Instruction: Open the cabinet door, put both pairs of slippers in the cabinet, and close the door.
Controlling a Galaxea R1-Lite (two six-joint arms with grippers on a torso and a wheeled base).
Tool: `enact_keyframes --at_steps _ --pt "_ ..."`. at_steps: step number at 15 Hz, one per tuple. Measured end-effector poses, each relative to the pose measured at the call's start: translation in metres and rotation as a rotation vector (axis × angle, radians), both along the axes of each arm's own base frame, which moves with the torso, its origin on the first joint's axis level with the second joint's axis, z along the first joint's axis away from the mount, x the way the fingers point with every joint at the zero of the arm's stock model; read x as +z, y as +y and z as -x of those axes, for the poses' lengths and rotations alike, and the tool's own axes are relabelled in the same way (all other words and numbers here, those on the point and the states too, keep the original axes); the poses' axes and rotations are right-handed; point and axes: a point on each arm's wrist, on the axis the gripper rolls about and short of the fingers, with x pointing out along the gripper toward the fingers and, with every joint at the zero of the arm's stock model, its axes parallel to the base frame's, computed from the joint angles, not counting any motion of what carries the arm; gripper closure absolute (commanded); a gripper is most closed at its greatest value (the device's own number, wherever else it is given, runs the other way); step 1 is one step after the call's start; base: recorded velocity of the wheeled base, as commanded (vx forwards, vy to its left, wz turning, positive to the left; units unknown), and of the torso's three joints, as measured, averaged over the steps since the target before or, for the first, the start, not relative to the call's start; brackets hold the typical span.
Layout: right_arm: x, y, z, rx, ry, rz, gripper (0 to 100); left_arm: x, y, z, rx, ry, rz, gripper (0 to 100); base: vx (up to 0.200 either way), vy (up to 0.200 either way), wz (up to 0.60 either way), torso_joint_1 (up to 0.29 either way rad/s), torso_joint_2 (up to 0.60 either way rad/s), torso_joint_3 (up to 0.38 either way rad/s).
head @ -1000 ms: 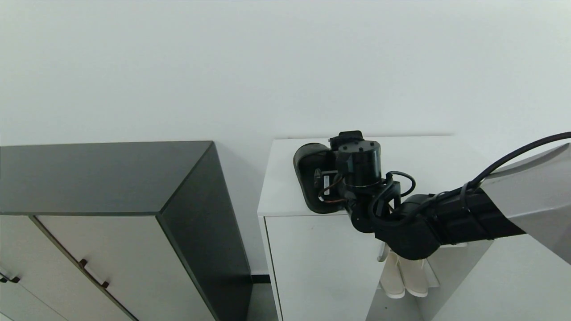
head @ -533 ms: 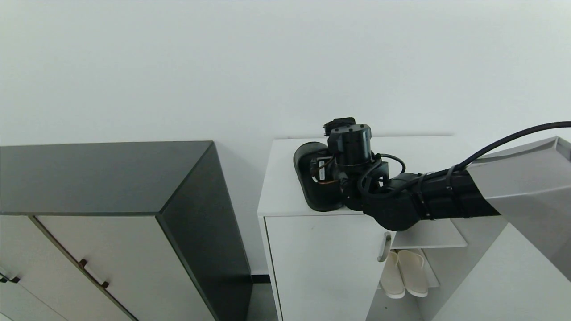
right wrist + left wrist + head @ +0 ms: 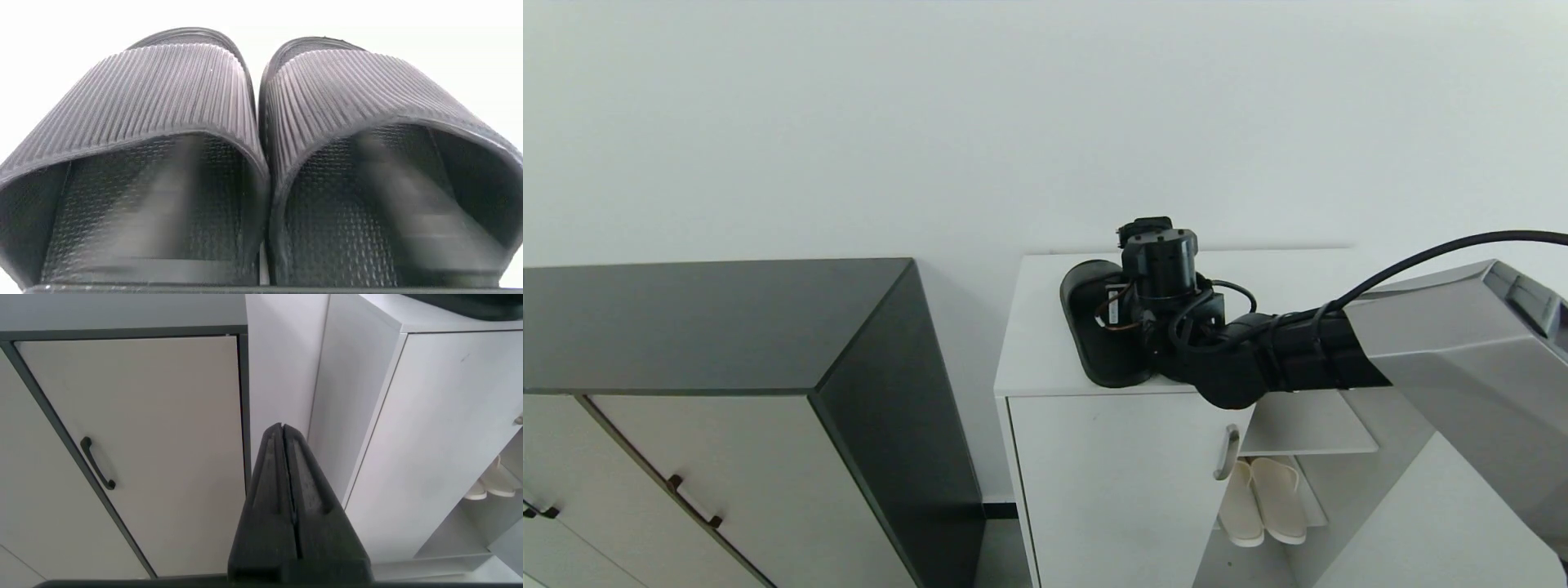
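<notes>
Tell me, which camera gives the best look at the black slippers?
The right wrist view: both black slippers sit side by side up close, ribbed straps plain. The head view shows them on the white cabinet, partly behind the right arm. The left wrist view catches a dark sliver above that cabinet, possibly them.

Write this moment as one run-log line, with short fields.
right arm: at black slippers on cabinet top | white slippers: inside, under shelf | left pincer: shut
</notes>
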Motion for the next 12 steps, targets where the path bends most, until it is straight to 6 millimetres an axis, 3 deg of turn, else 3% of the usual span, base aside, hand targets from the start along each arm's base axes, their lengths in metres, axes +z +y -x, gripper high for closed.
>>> enact_keyframes --at_steps 6,12 --pt "0.003 0.000 0.002 -0.001 -0.003 -0.001 100 0.000 0.000 0.000 0.000 0.001 0.000 100 0.000 0.000 0.00 0.000 0.00 0.000" --pt "0.006 -0.006 0.053 0.102 0.040 0.017 100 0.000 0.000 0.000 0.000 0.001 0.000 100 0.000 0.000 0.00 0.000 0.00 0.000"
